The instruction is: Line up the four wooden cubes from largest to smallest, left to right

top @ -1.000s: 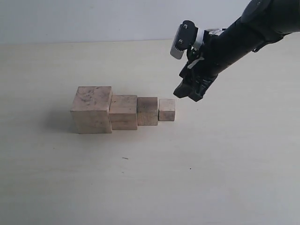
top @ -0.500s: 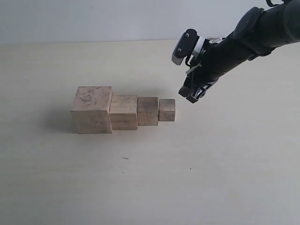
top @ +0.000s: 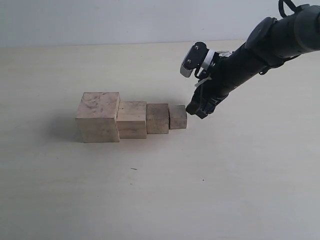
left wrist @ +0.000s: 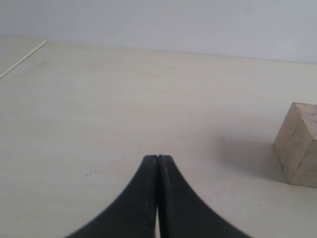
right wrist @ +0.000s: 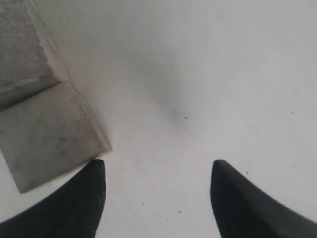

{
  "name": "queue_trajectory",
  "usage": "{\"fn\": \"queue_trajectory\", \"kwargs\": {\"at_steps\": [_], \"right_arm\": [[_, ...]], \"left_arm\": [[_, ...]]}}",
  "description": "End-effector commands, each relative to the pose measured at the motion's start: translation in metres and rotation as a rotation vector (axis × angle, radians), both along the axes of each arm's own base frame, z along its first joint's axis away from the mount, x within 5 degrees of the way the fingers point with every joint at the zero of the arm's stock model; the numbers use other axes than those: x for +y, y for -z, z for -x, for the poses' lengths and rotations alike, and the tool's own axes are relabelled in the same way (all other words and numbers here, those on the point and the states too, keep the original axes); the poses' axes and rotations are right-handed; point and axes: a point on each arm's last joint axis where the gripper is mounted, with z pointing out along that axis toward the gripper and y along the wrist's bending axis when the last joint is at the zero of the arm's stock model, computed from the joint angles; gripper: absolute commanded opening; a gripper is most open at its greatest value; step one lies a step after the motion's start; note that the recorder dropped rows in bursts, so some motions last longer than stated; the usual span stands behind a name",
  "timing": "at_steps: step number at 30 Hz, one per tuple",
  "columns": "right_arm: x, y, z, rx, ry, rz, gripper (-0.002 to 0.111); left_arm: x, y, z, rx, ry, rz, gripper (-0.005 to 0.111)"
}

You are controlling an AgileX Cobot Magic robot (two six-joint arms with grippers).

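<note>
Desk [top: 150, 200] pale, carries one row, mid-left of exterior frame. Row runs left-right, neighbours touching: largest cube [top: 97, 116] at left end, then second cube [top: 131, 119], third cube [top: 157, 118], smallest cube [top: 177, 116] at right end. Order looks complete. Right claw [top: 196, 109] low, just right of smallest cube, jaws apart, nothing between; contact with cube unclear. Row lies left of it, so any nudge goes leftward along row axis. Right arm nearer. Left claw [left wrist: 157, 166] pressed closed, empty, outside exterior frame.
</note>
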Motion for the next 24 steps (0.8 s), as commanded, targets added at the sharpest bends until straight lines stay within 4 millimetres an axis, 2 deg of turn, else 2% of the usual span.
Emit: {"fn": "queue_trajectory", "kwargs": {"at_steps": [1, 12, 14, 18, 19, 21, 22, 23, 24], "right_arm": [[0.003, -0.002, 0.003, 0.015, -0.024, -0.023, 0.059], [0.003, -0.006, 0.003, 0.008, -0.029, -0.023, 0.059], [0.0, -0.019, 0.0, -0.042, -0.008, -0.014, 0.059], [-0.008, -0.049, -0.001, -0.075, 0.154, -0.01, 0.058], [-0.009, -0.062, 0.001, -0.027, 0.276, -0.061, 0.053], [-0.009, -0.075, 0.005, 0.049, 0.401, -0.121, 0.041], [-0.01, -0.087, 0.011, 0.097, 0.456, -0.153, 0.027], [-0.011, -0.093, 0.013, 0.107, 0.458, -0.16, 0.019], [-0.011, -0.103, 0.018, 0.106, 0.443, -0.17, 0.005]], "left_arm": [[0.0, -0.001, 0.0, -0.016, 0.002, 0.002, 0.0], [0.0, -0.001, 0.0, -0.016, 0.002, 0.002, 0.0], [0.0, -0.001, 0.0, -0.016, 0.002, 0.002, 0.0], [0.0, -0.001, 0.0, -0.016, 0.002, 0.002, 0.0], [0.0, -0.001, 0.0, -0.016, 0.002, 0.002, 0.0], [0.0, -0.001, 0.0, -0.016, 0.002, 0.002, 0.0], [0.0, -0.001, 0.0, -0.016, 0.002, 0.002, 0.0], [0.0, -0.001, 0.0, -0.016, 0.002, 0.002, 0.0], [0.0, -0.001, 0.0, -0.016, 0.002, 0.002, 0.0]]}}
